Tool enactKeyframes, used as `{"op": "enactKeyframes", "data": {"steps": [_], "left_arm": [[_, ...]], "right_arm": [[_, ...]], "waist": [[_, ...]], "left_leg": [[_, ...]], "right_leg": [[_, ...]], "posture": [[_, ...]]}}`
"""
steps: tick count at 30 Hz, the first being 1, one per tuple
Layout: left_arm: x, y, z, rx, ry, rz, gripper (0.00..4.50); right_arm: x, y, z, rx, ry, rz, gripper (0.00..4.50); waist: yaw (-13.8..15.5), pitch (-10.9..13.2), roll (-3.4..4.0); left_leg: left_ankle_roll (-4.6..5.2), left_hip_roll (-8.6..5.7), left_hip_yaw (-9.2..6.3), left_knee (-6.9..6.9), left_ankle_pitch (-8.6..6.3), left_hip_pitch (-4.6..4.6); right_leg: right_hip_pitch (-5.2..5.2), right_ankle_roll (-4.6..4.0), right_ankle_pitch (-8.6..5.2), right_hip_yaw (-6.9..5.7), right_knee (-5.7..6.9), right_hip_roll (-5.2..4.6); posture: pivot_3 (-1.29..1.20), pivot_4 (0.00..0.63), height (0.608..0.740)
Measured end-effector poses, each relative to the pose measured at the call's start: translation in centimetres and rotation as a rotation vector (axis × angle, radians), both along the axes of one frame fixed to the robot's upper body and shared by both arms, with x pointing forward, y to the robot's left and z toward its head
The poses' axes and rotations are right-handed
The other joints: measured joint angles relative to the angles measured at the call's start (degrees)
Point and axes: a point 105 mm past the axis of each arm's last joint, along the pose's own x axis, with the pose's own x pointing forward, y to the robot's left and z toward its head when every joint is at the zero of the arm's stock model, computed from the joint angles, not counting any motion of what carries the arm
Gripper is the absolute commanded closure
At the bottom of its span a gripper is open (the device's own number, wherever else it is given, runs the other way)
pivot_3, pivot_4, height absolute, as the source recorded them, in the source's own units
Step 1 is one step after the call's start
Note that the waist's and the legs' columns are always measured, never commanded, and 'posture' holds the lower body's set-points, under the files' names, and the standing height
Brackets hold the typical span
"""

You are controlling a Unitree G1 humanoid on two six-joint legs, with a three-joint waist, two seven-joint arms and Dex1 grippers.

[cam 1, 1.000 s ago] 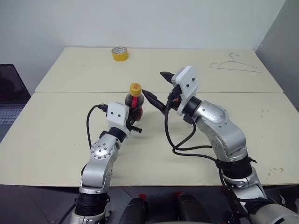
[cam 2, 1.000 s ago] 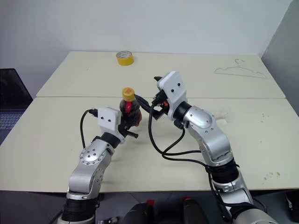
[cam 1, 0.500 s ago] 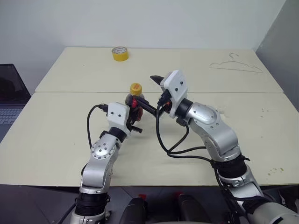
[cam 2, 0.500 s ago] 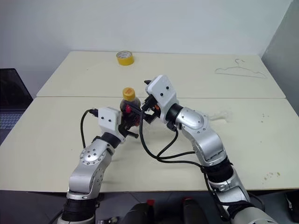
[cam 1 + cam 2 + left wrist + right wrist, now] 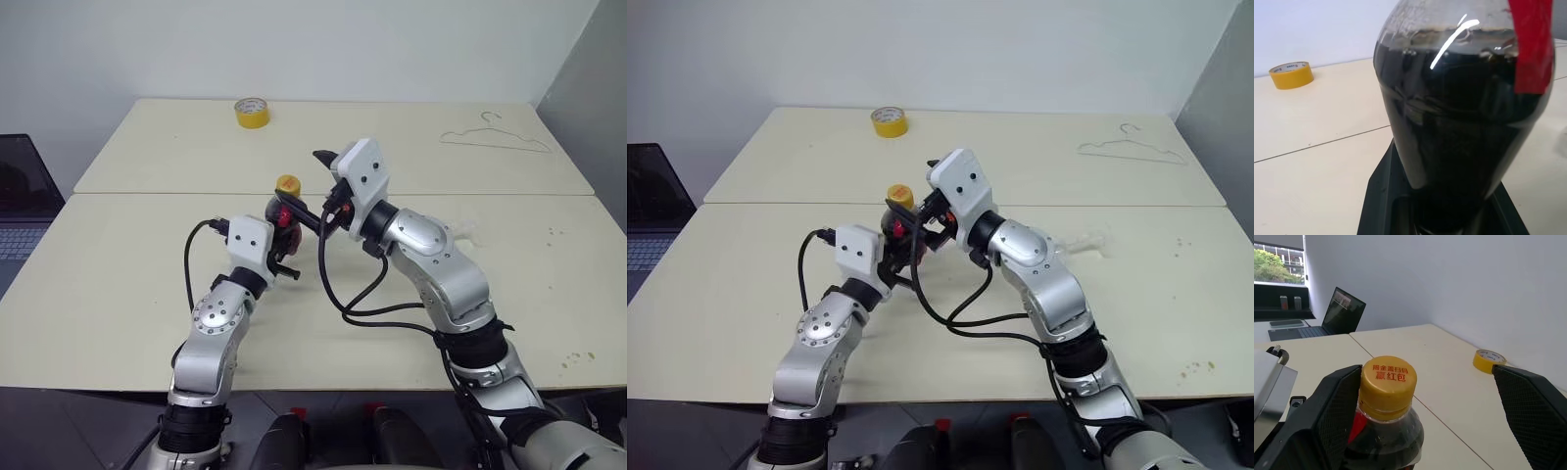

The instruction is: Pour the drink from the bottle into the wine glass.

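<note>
Left pincer (image 5: 282,257) grips bottle (image 5: 285,217) — right pincer (image 5: 306,191) brackets its cap.

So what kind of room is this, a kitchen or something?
More likely an office or test room than a kitchen: two plain pale tables pushed together, a laptop off to one side, a roll of yellow tape, and a wire hanger lying about.

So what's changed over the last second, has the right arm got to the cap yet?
The right gripper swung in from the bottle's right, and its open fingers now flank the yellow cap without closing on it. The left gripper stayed shut on the bottle, which has not moved. The tape roll and hanger are unchanged.
</note>
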Motion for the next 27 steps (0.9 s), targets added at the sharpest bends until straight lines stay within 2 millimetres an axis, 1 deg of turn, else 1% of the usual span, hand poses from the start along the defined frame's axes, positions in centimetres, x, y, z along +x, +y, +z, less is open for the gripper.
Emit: {"op": "enactKeyframes", "data": {"steps": [7, 14, 17, 21, 24, 27], "left_arm": [[0.0, -0.1, 0.0, 0.002, -0.001, -0.004, 4.0], [0.1, -0.2, 0.2, 0.005, -0.007, -0.009, 4.0], [0.1, 0.0, 0.3, 0.003, -0.008, 0.003, 4.0], [0.2, 0.6, 0.4, 0.005, -0.012, 0.018, 4.0], [0.2, 0.5, 0.4, 0.005, -0.011, 0.016, 4.0], [0.2, 0.5, 0.4, 0.005, -0.011, 0.016, 4.0]], "right_arm": [[0.0, -0.2, 0.0, 0.003, 0.003, -0.004, 0.0], [-0.5, -1.0, -0.1, 0.0, 0.004, -0.007, 0.0], [-0.4, -1.9, -0.3, -0.007, 0.014, -0.028, 0.0], [0.9, -4.6, -0.1, 0.008, 0.028, -0.136, 0.0], [1.2, -5.3, -0.3, 0.012, 0.038, -0.16, 0.0], [1.2, -5.5, -0.8, -0.006, 0.053, -0.156, 0.0]], "waist": [[0.0, 0.0, 0.0], [0.01, 0.0, 0.0], [0.02, 0.0, 0.0], [0.04, 0.0, 0.0], [0.01, 0.0, 0.0], [0.0, 0.0, 0.0]], "left_leg": [[0.0, 0.0, -0.01, 0.0, 0.0, 0.0], [0.0, 0.0, -0.01, 0.0, 0.0, 0.0], [0.0, 0.0, -0.01, 0.0, 0.0, 0.0], [0.0, 0.0, 0.0, 0.0, 0.0, 0.0], [0.01, 0.0, 0.01, -0.01, 0.0, 0.0], [0.01, 0.0, 0.0, -0.01, 0.0, -0.01]], "right_leg": [[0.0, 0.0, 0.0, -0.01, 0.0, 0.0], [0.0, 0.0, 0.0, 0.0, 0.0, 0.0], [0.0, 0.0, 0.0, -0.01, 0.0, 0.0], [0.01, 0.0, 0.0, 0.0, -0.01, 0.0], [0.01, 0.0, 0.0, 0.01, -0.01, 0.0], [0.01, 0.0, 0.0, 0.0, -0.01, 0.0]], "posture": [[0.0, 0.15, 0.74], [0.0, 0.15, 0.74], [0.0, 0.15, 0.74], [0.0, 0.15, 0.74], [0.0, 0.15, 0.74], [0.0, 0.15, 0.74]]}}
